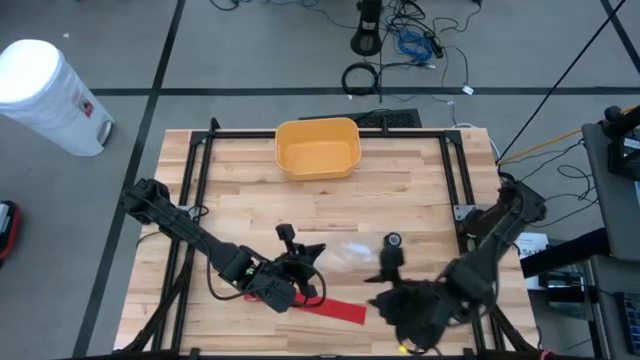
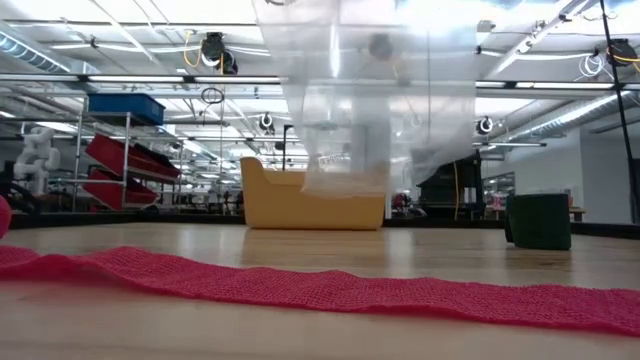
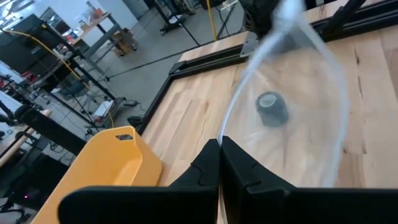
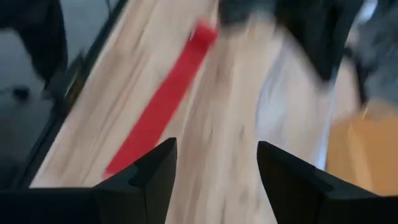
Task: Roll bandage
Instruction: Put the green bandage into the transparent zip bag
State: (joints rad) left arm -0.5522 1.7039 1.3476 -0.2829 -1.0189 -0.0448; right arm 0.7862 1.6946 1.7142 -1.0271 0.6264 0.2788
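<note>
A red bandage strip (image 1: 330,309) lies flat and unrolled on the table near its front edge; it crosses the low view's foreground (image 2: 330,290) and shows in the right wrist view (image 4: 163,102). My left gripper (image 1: 316,252) is shut on a clear plastic bag (image 3: 292,93), which hangs above the table in the low view (image 2: 370,100). My right gripper (image 4: 216,163) is open and empty, just right of the strip's right end (image 1: 380,298). A dark green roll (image 1: 393,241) stands on the table behind the bag. My left gripper pinches an edge of the clear bag (image 3: 221,132) between its two shut fingers (image 3: 205,167). The bag spreads out beyond the fingertips, lifted off the table and slack. One layer or several, I cannot tell.
A yellow bin (image 1: 318,147) stands at the table's far middle and shows in the low view (image 2: 310,200). Black frame rails (image 1: 455,180) run along the table's sides. The dark green roll also shows through the bag (image 3: 272,109) and at the low view's right (image 2: 540,220).
</note>
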